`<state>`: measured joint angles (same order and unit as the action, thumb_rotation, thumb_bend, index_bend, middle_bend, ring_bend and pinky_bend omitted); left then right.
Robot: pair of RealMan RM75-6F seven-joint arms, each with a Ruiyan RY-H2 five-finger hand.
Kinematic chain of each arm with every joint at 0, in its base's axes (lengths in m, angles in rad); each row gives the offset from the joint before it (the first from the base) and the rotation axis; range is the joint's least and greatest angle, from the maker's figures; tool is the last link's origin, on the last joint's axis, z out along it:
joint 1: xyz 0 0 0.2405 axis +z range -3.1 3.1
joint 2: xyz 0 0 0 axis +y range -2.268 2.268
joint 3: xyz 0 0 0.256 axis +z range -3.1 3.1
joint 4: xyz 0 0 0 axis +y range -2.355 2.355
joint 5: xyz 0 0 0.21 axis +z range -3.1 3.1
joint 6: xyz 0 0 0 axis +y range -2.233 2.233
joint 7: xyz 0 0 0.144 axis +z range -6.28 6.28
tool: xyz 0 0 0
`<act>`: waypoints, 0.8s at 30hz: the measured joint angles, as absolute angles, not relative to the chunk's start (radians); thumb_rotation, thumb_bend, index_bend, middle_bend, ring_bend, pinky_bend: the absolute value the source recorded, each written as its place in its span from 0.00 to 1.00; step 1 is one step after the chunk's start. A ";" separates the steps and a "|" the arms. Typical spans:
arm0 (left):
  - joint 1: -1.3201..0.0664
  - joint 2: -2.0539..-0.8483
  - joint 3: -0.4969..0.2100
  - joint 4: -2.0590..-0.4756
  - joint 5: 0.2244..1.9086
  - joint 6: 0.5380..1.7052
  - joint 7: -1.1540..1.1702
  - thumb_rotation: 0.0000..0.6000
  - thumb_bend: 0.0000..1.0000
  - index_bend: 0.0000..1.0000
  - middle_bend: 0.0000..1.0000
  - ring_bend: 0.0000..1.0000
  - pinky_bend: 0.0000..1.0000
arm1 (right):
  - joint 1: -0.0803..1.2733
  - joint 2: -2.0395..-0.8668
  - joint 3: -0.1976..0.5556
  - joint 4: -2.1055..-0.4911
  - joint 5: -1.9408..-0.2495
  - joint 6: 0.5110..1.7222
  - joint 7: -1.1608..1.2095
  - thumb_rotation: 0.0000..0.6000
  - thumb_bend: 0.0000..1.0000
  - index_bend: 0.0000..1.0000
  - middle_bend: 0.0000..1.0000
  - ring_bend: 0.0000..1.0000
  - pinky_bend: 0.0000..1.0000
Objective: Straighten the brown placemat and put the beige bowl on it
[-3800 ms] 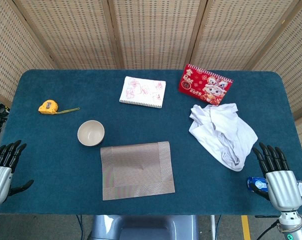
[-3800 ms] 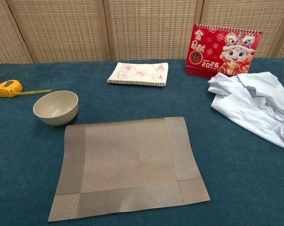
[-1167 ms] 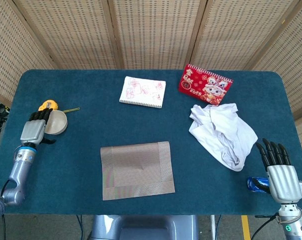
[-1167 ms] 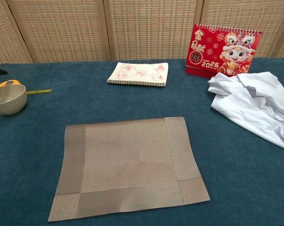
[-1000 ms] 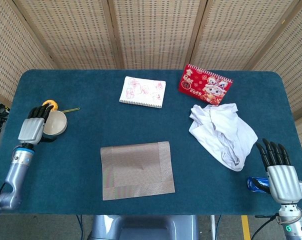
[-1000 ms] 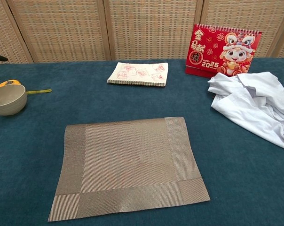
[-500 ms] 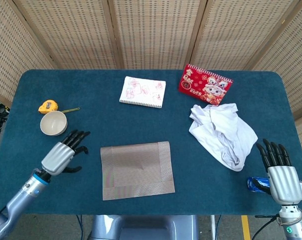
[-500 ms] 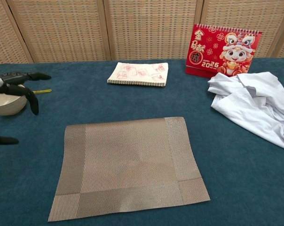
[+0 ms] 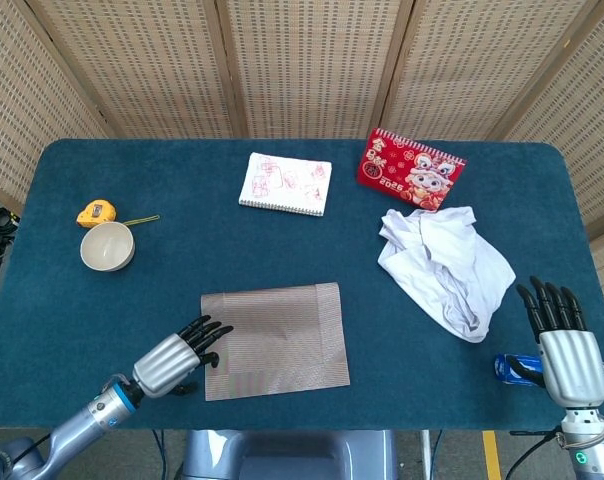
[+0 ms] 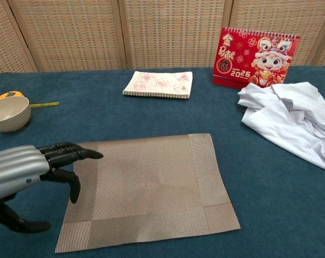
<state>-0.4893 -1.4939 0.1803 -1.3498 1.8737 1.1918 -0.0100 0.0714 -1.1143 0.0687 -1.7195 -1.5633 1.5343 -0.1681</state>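
The left hand (image 9: 172, 360) is hovering with fingers spread and holding nothing at the brown placemat's (image 9: 275, 340) left edge, its fingertips (image 10: 87, 155) reaching over the mat. The beige bowl (image 9: 107, 246) is sitting well apart at the mat's ten o'clock, beside a yellow tape measure (image 9: 95, 212). The right hand (image 9: 565, 354) is hovering open and empty at the mat's three o'clock, near the table's edge
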 measured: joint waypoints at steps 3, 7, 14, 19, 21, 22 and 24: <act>-0.489 -1.518 0.193 -1.331 1.889 1.192 0.003 1.00 0.22 0.43 0.00 0.00 0.00 | 0.071 -1.112 0.070 -1.720 -1.561 1.535 -0.164 1.00 0.00 0.00 0.00 0.00 0.00; -0.482 -1.533 0.209 -1.309 1.907 1.208 0.011 1.00 0.22 0.43 0.00 0.00 0.00 | 0.072 -1.110 0.071 -1.719 -1.559 1.533 -0.159 1.00 0.00 0.00 0.00 0.00 0.00; -0.460 -1.594 0.240 -1.190 1.937 1.259 -0.028 1.00 0.22 0.43 0.00 0.00 0.00 | 0.071 -1.108 0.069 -1.722 -1.561 1.535 -0.158 1.00 0.00 0.00 0.00 0.00 0.00; -0.447 -1.621 0.255 -1.140 1.947 1.293 -0.052 1.00 0.22 0.43 0.00 0.00 0.00 | 0.071 -1.108 0.070 -1.721 -1.559 1.534 -0.156 1.00 0.00 0.00 0.00 0.00 0.00; -0.444 -1.627 0.257 -1.132 1.946 1.301 -0.061 1.00 0.22 0.43 0.00 0.00 0.00 | 0.072 -1.108 0.071 -1.721 -1.558 1.534 -0.155 1.00 0.00 0.00 0.00 0.00 0.00; -0.443 -1.629 0.257 -1.128 1.946 1.304 -0.064 1.00 0.22 0.43 0.00 0.00 0.00 | 0.072 -1.108 0.071 -1.720 -1.558 1.533 -0.155 1.00 0.00 0.00 0.00 0.00 0.00; -0.442 -1.635 0.258 -1.120 1.946 1.308 -0.068 1.00 0.22 0.43 0.00 0.00 0.00 | 0.072 -1.107 0.070 -1.721 -1.558 1.533 -0.154 1.00 0.00 0.00 0.00 0.00 0.00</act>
<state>-0.4422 -1.6355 0.2582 -1.1199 1.9457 1.3079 -0.0675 0.0719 -1.1072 0.0701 -1.7208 -1.5584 1.5325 -0.1537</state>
